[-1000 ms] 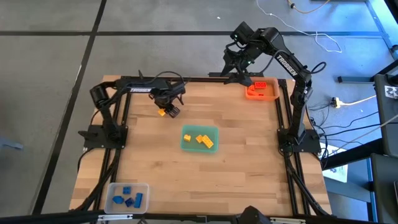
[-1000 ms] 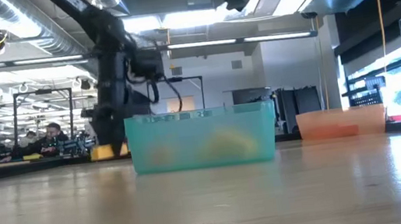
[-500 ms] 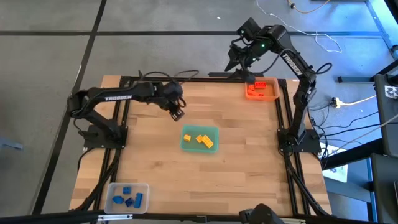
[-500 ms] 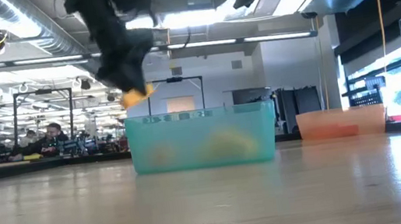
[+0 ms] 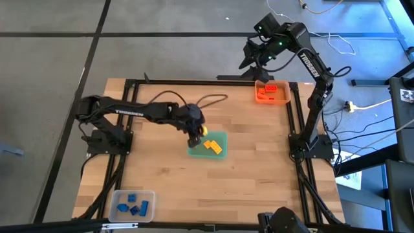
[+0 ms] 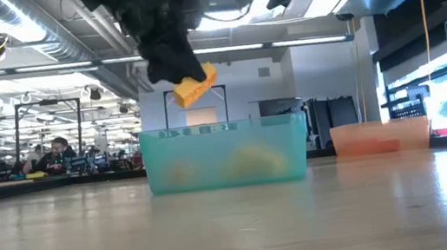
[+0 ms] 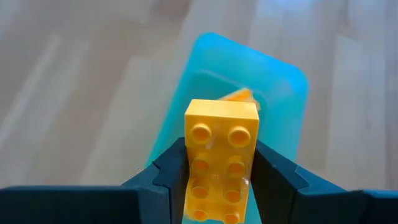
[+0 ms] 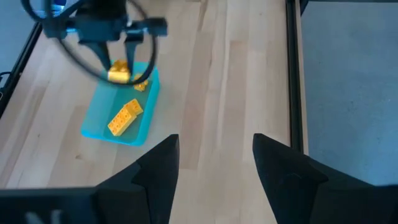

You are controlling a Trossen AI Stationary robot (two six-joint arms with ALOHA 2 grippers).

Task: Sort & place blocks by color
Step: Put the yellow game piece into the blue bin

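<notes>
Yellow block (image 7: pixel 221 155) clamped in left hand (image 5: pixel 194 134) above green tray (image 5: pixel 220 137) (release pending); blue, red blocks already trayed; surface (image 5: pixel 259 168) bare; right hand (image 8: pixel 213 163) part open, empty.

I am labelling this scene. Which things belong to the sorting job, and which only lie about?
Job: yellow block in left gripper; green tray; orange tray; clear tray; blue blocks.
Lying about: cables on the floor.
</notes>
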